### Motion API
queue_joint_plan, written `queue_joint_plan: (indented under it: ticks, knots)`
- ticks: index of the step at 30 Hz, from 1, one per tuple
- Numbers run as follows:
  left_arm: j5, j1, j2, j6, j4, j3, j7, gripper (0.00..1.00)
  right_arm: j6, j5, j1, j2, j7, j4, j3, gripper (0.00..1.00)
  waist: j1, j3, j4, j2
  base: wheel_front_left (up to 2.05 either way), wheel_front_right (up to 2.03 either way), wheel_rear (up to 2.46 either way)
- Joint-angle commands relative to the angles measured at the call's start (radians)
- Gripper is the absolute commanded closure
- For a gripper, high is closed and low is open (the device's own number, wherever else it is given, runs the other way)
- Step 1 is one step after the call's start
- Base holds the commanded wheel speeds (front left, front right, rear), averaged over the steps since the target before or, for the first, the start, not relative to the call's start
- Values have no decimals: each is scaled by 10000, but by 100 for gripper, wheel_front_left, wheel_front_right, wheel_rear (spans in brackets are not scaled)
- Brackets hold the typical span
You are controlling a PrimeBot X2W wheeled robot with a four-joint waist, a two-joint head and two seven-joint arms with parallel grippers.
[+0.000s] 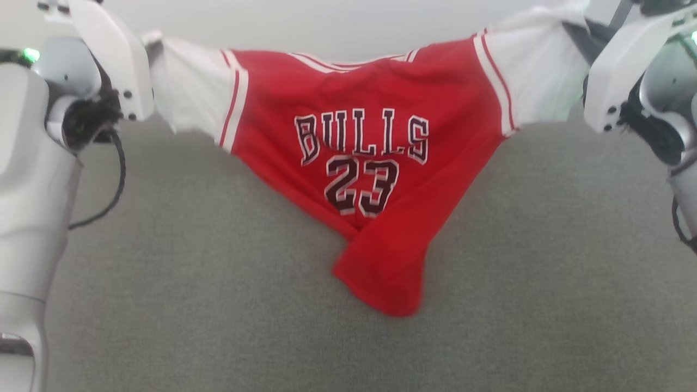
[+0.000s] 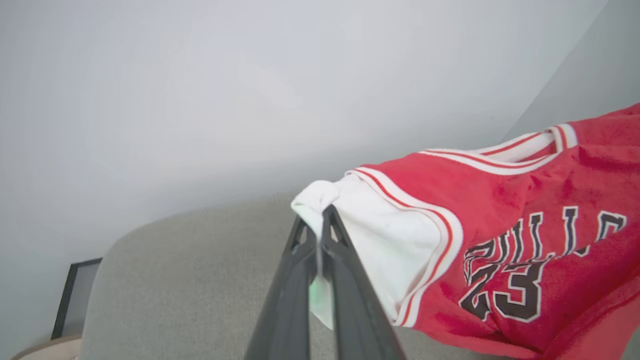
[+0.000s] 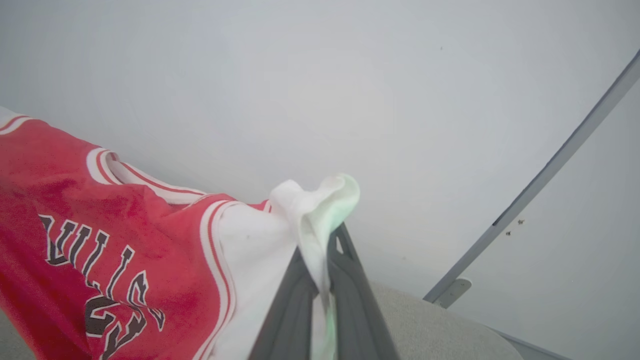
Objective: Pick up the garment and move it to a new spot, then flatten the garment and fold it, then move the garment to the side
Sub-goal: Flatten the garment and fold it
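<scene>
A grey fabric-covered surface takes up most of the head view, with a plain pale wall behind it. The garment hangs spread above this surface, stretched sideways by its two white sleeves, with the "BULLS 23" lettering facing the head camera. Its red body sags in the middle and narrows to a bunched lower end; whether that end touches the surface cannot be told. The pale left forearm stands at the left edge of the head view, with a black cable looping beside it.

In the left wrist view, the left tool is closed tight on the crumpled tip of one white sleeve, and cloth shows between its dark fingers. In the right wrist view, the right tool is likewise clamped on the other sleeve, whose bunched end pokes out above the fingertips. A thin grey bar slants across the wall in that view. A dark frame leans low in the left wrist view.
</scene>
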State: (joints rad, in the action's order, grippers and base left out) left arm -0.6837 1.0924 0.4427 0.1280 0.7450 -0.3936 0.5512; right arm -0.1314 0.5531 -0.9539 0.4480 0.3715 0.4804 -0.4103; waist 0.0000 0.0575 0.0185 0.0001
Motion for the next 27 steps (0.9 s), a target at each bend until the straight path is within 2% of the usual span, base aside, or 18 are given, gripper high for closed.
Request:
queue_joint_plan:
  ticks: [1, 16, 27]
  knots:
    - [0, 240, 103, 19, -55, -67, -133, 100, 13, 1, -233, -14, -235, -46, -21, 100, 0, -396, 16, -1, 0, 0, 0]
    - [87, 1746, 459, 24, 100, -849, -1328, 100, 13, -418, -1792, 49, -1107, 536, -544, 100, 0, -903, 24, -1, 0, 0, 0]
    - [-35, 2368, 450, 24, 696, -1369, -2250, 100, 13, -479, -2343, -77, -1544, 1466, -877, 100, 0, -619, 36, -1, 0, 0, 0]
